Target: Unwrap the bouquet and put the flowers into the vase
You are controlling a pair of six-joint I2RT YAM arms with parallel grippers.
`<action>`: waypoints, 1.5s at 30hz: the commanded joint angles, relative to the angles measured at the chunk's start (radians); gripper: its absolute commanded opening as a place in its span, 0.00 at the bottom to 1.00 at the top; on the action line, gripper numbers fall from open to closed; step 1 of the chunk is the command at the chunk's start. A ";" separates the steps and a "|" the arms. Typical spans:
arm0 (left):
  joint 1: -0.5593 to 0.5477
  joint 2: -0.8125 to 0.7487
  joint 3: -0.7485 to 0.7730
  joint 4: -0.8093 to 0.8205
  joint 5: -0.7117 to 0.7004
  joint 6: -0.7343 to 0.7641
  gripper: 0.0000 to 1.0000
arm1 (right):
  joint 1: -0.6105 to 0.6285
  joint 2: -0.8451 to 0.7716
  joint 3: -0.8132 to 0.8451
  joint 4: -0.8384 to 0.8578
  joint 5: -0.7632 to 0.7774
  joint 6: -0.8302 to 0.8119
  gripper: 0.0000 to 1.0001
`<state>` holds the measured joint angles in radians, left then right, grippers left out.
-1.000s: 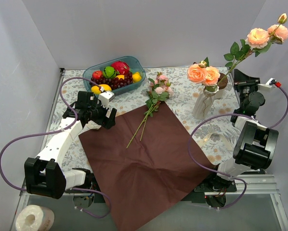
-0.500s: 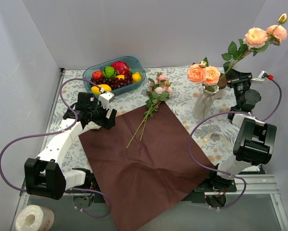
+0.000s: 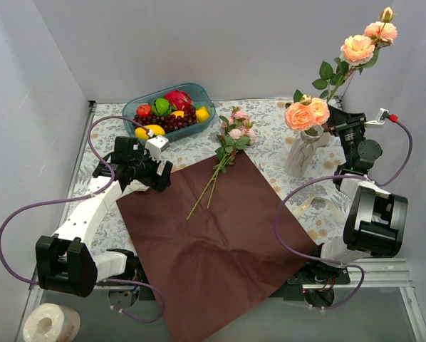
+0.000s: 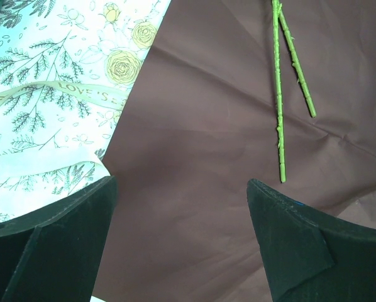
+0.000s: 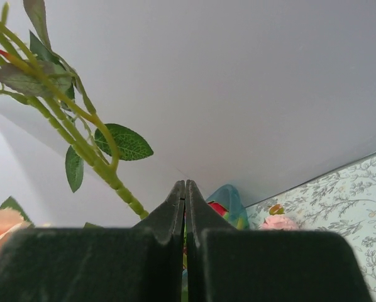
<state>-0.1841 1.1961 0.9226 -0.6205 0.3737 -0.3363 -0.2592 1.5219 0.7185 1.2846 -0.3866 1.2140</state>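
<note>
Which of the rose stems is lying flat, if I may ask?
The small pink rose spray, flat, stems on the maroon paper; the peach roses stand in the white vase, and so does the tall peach stem.

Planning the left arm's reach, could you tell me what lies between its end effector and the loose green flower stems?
Only bare, flat maroon wrapping paper, as the left wrist view shows.

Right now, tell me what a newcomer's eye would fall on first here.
A tall peach rose stands high at the far right, by the shut right gripper, in the white vase. Dark red paper lies spread flat in the middle, a pink sprig across its far edge.
</note>
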 commanded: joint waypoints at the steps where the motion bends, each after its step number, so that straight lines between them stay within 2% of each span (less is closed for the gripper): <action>1: 0.008 -0.044 -0.005 0.002 0.002 0.002 0.84 | 0.012 -0.123 -0.062 0.105 0.012 -0.109 0.01; 6: 0.008 -0.052 -0.001 -0.005 0.010 0.000 0.84 | 0.021 -0.238 -0.108 0.013 0.005 -0.211 0.01; 10: 0.008 -0.059 0.009 -0.012 0.013 -0.007 0.84 | 0.031 -0.333 -0.154 -0.150 0.043 -0.300 0.04; 14: 0.008 -0.072 0.010 -0.021 0.019 -0.010 0.84 | 0.058 -0.466 -0.186 -0.357 0.149 -0.431 0.37; 16: 0.008 -0.081 0.012 -0.024 0.019 -0.013 0.84 | 0.064 -0.528 -0.183 -0.450 0.204 -0.481 0.44; 18: 0.008 -0.087 0.013 -0.030 0.024 -0.015 0.84 | 0.077 -0.589 -0.186 -0.540 0.265 -0.505 0.56; 20: 0.008 -0.096 0.022 -0.041 0.028 -0.018 0.84 | 0.086 -0.626 -0.173 -0.614 0.302 -0.545 0.60; 24: 0.008 -0.115 0.030 -0.058 0.028 -0.015 0.84 | 0.104 -0.756 -0.102 -0.817 0.363 -0.599 0.62; 29: 0.008 -0.132 0.042 -0.071 0.050 -0.038 0.84 | 0.205 -0.916 -0.054 -0.939 0.468 -0.666 0.66; 34: 0.008 -0.141 0.041 -0.076 0.086 -0.058 0.86 | 0.258 -0.938 0.074 -1.007 0.335 -0.669 0.63; 37: 0.008 -0.139 0.033 -0.068 0.094 -0.073 0.86 | 0.398 -0.899 0.124 -1.047 0.350 -0.725 0.63; 38: 0.008 -0.138 0.032 -0.068 0.097 -0.076 0.87 | 0.481 -0.870 0.162 -1.070 0.370 -0.751 0.63; 40: 0.008 -0.129 0.035 -0.067 0.102 -0.084 0.87 | 0.581 -0.839 0.196 -1.096 0.474 -0.846 0.62; 41: 0.008 -0.125 0.038 -0.065 0.103 -0.087 0.87 | 0.698 -0.803 0.226 -1.100 0.520 -0.893 0.63; 42: 0.008 -0.122 0.039 -0.065 0.103 -0.087 0.87 | 0.765 -0.780 0.239 -1.104 0.632 -0.930 0.62; 43: 0.008 -0.118 0.047 -0.064 0.102 -0.092 0.87 | 0.835 -0.755 0.252 -1.093 0.685 -1.035 0.63; 44: 0.008 -0.115 0.048 -0.065 0.099 -0.092 0.87 | 0.988 -0.685 0.294 -1.091 0.745 -1.088 0.63; 45: 0.008 -0.115 0.051 -0.064 0.096 -0.090 0.87 | 1.068 -0.643 0.323 -1.076 0.890 -1.149 0.64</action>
<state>-0.1822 1.0847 0.9306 -0.6830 0.4526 -0.4133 0.5224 0.7452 0.9340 0.2188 0.1642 0.3412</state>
